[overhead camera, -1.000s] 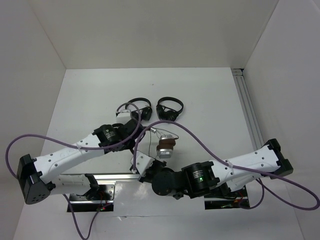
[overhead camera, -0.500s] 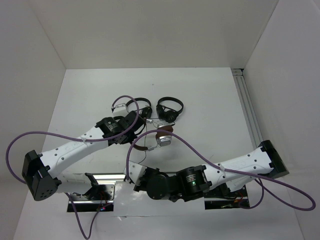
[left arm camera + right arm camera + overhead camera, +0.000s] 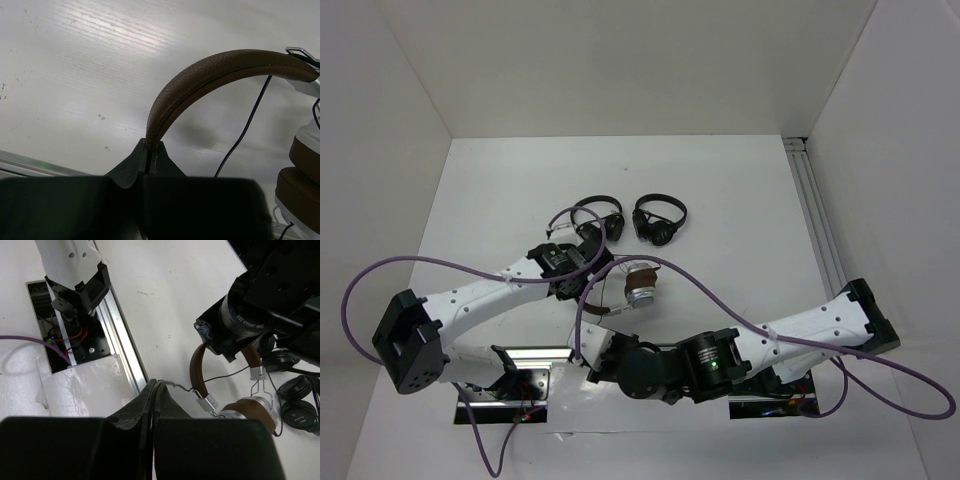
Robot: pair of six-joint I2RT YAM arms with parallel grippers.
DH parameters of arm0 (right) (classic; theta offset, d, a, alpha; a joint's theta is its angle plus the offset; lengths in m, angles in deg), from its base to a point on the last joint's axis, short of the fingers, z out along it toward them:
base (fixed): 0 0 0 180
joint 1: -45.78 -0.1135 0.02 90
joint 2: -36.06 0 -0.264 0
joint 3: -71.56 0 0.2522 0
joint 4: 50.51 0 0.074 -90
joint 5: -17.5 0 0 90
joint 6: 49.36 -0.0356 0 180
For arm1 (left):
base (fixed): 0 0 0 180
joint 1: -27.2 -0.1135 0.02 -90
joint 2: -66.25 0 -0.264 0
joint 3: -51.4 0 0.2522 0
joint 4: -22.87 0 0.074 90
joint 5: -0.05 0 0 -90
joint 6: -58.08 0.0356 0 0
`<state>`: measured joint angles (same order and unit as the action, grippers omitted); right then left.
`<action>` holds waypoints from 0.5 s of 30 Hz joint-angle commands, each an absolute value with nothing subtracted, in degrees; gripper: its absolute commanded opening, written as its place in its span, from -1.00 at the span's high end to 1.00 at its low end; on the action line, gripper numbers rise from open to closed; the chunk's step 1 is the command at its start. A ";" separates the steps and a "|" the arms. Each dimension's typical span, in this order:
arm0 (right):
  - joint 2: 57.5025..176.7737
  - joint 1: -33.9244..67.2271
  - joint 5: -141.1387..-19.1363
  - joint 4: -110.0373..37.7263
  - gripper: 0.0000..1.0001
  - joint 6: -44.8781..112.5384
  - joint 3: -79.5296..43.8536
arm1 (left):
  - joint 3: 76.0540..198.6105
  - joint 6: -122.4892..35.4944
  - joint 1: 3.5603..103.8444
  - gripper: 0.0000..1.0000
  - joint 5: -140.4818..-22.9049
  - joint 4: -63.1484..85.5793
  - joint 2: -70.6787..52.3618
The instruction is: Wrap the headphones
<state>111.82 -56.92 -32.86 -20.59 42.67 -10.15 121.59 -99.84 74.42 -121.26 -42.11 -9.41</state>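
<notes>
Fingers (image 3: 127, 167) of the left gripper (image 3: 149, 150) clamp the brown headband of the single silver-cupped, brown-cushioned headphones (image 3: 642, 285), just arm-side of two small black headphones (image 3: 600, 215) (image 3: 660, 218) on the bench (image 3: 740, 200). The right gripper (image 3: 156, 385) fingers pinch its thin black cable (image 3: 245, 131).

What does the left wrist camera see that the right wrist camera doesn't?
Only the left wrist view: the grainy skin of the brown headband, close up where the left pincer clamps it. Only the right wrist view: the right pincer shut on the cable, and two small black headphones. Both: the brown-cushioned headphones, that cable and a metal rail.
</notes>
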 commanded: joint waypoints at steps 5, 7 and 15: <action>108.39 -57.93 -29.17 -15.75 1.00 42.49 -14.98 | 118.51 -101.26 74.40 1.00 -123.09 -37.39 -8.47; 107.78 -57.93 -26.98 -14.35 1.00 42.49 -15.50 | 117.11 -100.65 74.40 1.00 -123.09 -36.77 -7.59; 103.21 -57.93 -19.86 -8.36 1.00 41.35 -15.50 | 110.70 -95.56 78.08 1.00 -122.56 -33.34 1.73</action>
<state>106.95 -57.35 -24.92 -9.09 41.79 -11.65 111.51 -97.81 76.33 -121.20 -37.52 -1.94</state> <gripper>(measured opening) 0.008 0.060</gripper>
